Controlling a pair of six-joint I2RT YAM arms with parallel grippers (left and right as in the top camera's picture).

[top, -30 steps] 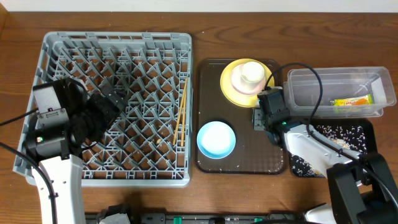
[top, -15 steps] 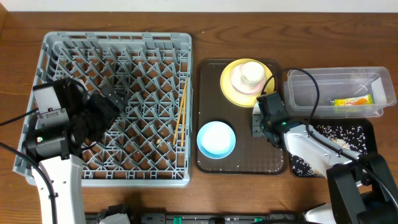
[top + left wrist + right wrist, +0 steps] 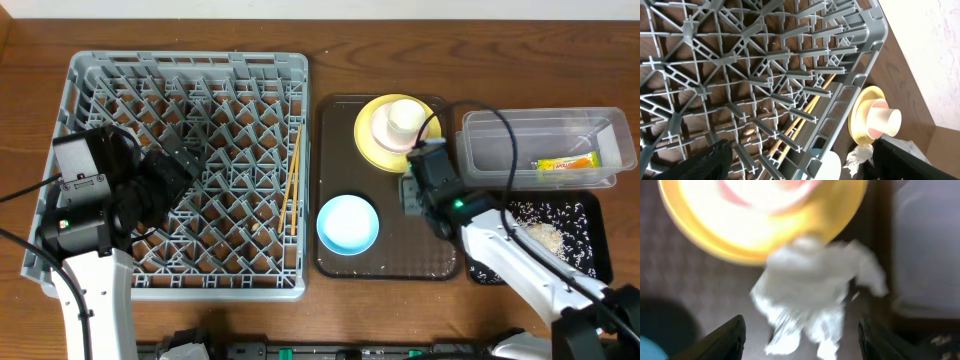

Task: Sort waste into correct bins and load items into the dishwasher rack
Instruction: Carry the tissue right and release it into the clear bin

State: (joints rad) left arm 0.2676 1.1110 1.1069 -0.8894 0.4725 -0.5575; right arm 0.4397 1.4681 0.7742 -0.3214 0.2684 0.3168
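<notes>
**We are about to grab the crumpled tissue**

From above, our right gripper (image 3: 418, 172) hangs over the brown serving tray (image 3: 335, 130). The yellow plate (image 3: 368, 140) and white cup (image 3: 405, 118) are just ahead of it, and the clear tub (image 3: 470, 150) is close on its right. Our left gripper (image 3: 165, 178) is wide open and holds nothing. The dishwasher rack (image 3: 90, 75) is right under it.

From the left wrist, the tissue (image 3: 858, 156) lies far off, past the rack's edge, beside the plate.

The right wrist view is blurry. The tissue (image 3: 815, 295) sits just ahead, in the gap between our two spread fingers (image 3: 725, 337). They are not pinching it yet.

We think it is light, soft and squashy. We should pinch its thick middle, because a loose corner could slip out or tear.
</notes>
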